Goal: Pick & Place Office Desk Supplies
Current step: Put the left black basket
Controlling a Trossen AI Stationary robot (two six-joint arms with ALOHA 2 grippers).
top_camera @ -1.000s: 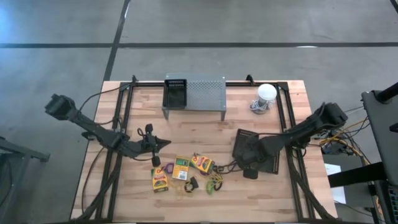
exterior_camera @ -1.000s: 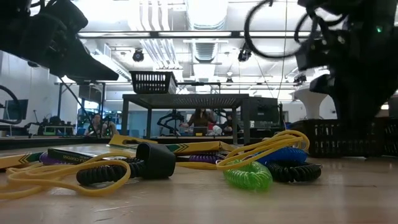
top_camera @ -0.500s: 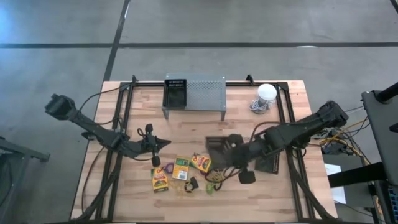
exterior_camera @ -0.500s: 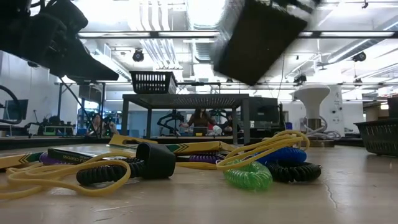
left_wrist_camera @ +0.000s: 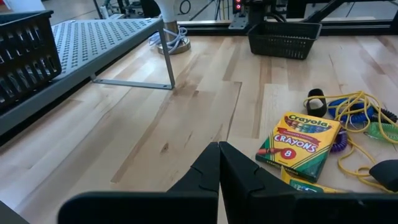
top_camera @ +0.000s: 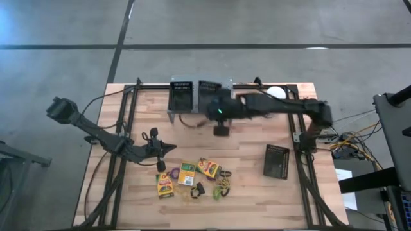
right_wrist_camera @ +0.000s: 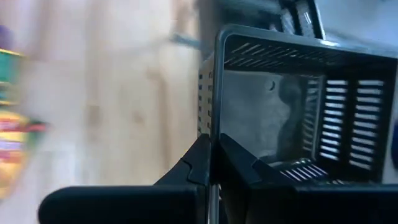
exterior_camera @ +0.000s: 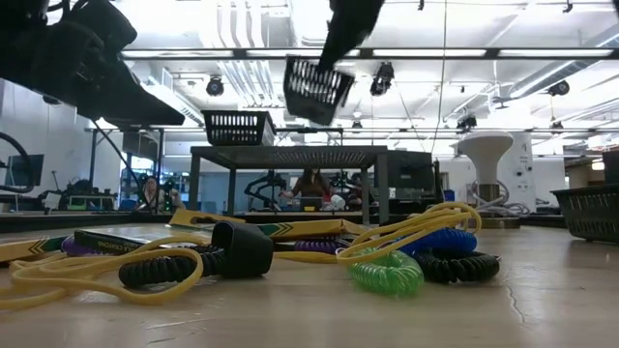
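1. Spreading across the desk [top_camera: 257, 138], the scene has the shelf [left_wrist_camera: 99, 37] at the back edge and the supplies near the front.
2. The right arm reaches over the shelf; its pincer [right_wrist_camera: 213, 149] is clamped shut on the rim of a black basket [exterior_camera: 317, 89], held aloft.
3. The left pincer [left_wrist_camera: 219, 155] hovers low, fingers closed together and empty.
4. A second basket [top_camera: 277, 161] lies on the desk, right of the supplies.
5. Crayon boxes [left_wrist_camera: 300, 144] lie flat just ahead of the left pincer and well apart from the right one, so the left arm is nearer.
6. Bands [top_camera: 222, 187] tangle just beyond the boxes.
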